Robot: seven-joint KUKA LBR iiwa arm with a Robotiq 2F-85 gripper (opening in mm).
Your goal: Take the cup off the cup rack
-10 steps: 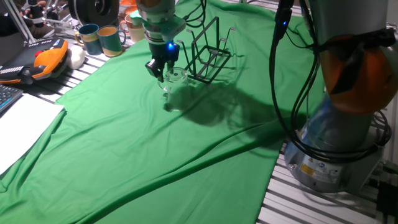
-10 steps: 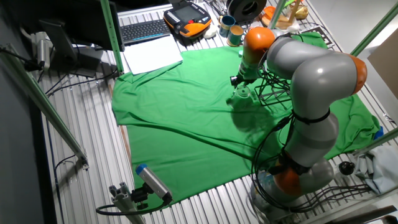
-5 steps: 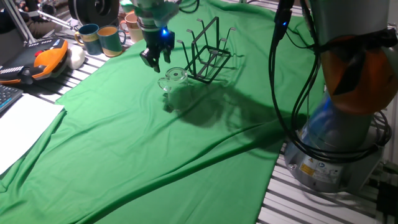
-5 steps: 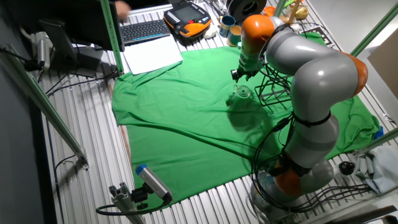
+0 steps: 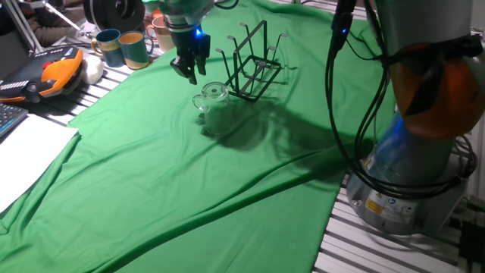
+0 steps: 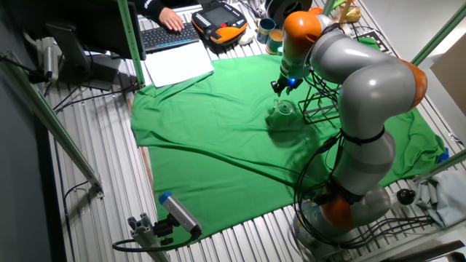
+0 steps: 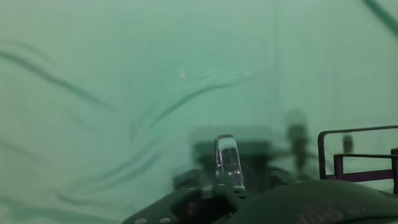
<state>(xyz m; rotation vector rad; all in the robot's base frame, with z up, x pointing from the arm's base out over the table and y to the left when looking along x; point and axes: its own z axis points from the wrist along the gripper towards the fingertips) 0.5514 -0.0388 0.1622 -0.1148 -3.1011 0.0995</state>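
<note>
The cup (image 5: 213, 97), a small see-through glass mug, stands upside down on the green cloth (image 5: 189, 174) just left of the cup rack (image 5: 252, 64), a black wire rack, and apart from its prongs. My gripper (image 5: 186, 70) hangs above and a little to the left of the cup, open and empty, with a blue light on the hand. In the other fixed view the gripper (image 6: 281, 86) is above the cup (image 6: 282, 109), beside the rack (image 6: 320, 102). The hand view shows the cup's glass handle (image 7: 227, 163) at bottom centre and a corner of the rack (image 7: 354, 155) at right.
Two teal-and-tan mugs (image 5: 121, 47) and a pinkish-cream mug (image 5: 161, 34) stand beyond the cloth's far left edge. An orange teach pendant (image 5: 53, 72) and white paper (image 5: 30, 152) lie at left. The arm's base (image 5: 409, 174) stands at right. A person's hand rests on a keyboard (image 6: 167, 33).
My gripper has let go of the cup, risen and moved a little away from it toward the mugs. The cup stays standing on the cloth beside the rack.
</note>
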